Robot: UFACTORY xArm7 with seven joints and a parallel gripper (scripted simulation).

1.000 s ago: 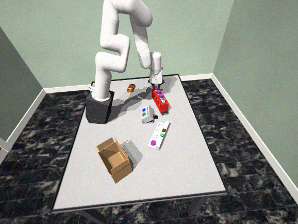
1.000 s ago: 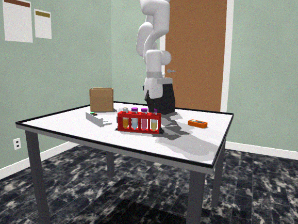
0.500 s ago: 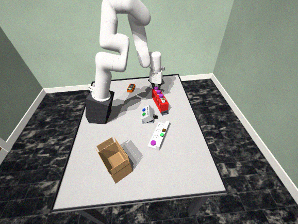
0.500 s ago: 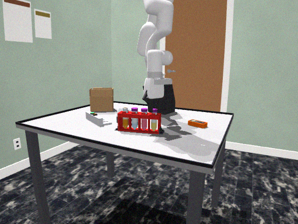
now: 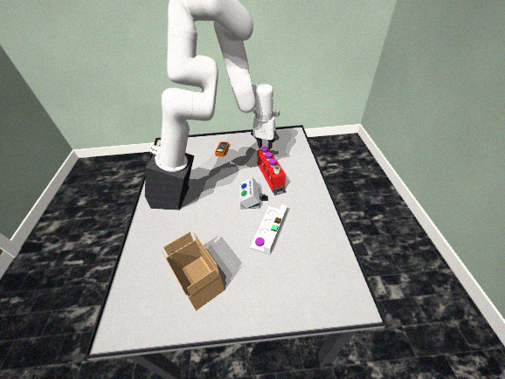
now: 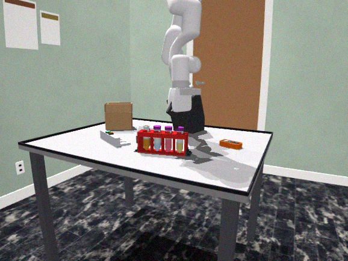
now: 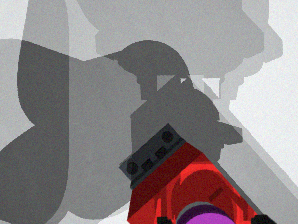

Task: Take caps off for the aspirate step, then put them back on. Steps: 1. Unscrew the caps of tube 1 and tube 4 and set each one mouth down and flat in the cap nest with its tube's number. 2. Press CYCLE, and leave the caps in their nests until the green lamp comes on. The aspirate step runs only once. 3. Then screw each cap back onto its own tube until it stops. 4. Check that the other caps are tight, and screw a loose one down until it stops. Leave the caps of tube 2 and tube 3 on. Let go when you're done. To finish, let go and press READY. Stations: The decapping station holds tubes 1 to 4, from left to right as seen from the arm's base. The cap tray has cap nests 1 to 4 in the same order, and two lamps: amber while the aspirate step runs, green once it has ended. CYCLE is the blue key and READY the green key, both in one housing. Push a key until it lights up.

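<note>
Pincer [image 5: 265,144] sits directly over the far end of the red decapping station [image 5: 272,171], upper centre of the top view. It is part-open and grasping nothing; its fingertips just show at the bottom edge of the wrist view, one on each side of the cap.

Key relation: the end cap [image 5: 265,149] is just below the pincer, almost on its axis. In the wrist view that purple cap [image 7: 206,217] is only a sliver at the bottom edge, with the station's dark end bracket [image 7: 152,152] above it. So the cap lies slightly toward the bottom of the wrist frame, not centred.

The station's long axis runs from upper left to lower right in the top view, away from the pincer. Three purple caps are on at the upper end; the tube at the lower-right end [image 5: 277,168] is uncapped.

That tube's cap [image 5: 260,241] lies in the nest at the lower-left end of the white cap tray [image 5: 280,215], lower centre-right on the desk [image 5: 306,279]. The other nests look vacant.

Arm pose: base [image 5: 168,183] at left centre, links folded in an S, last link vertical, wrist pointing straight down.

My read: unscrewing the second cap is in progress, between twists. Next: clench, turn, lift.

Key housing [image 5: 250,194] sits between base and station.
</note>
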